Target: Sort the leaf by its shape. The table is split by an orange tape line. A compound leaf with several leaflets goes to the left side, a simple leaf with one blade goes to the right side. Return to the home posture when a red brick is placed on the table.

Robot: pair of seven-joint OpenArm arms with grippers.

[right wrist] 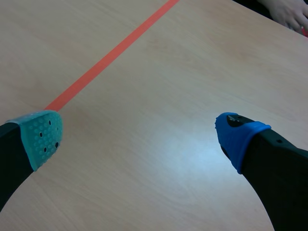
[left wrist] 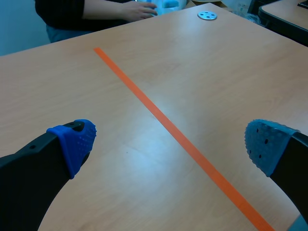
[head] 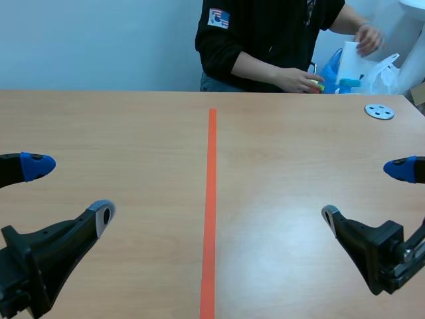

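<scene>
No leaf and no red brick lie on the table in any view. My left gripper [head: 70, 189] hangs open low over the table's left half, with bare wood between its blue pads [left wrist: 77, 139]. Over the right half my right gripper [head: 365, 189] is open too, and only the tabletop shows between its pads [right wrist: 236, 132]. The orange tape line [head: 210, 206] runs down the middle of the table, away from me.
A person sits across the table, one hand [head: 295, 80] at the far edge by small coloured items and the other hand in white and blue bags [head: 362, 66]. A small round metal disc [head: 379, 111] lies at the far right.
</scene>
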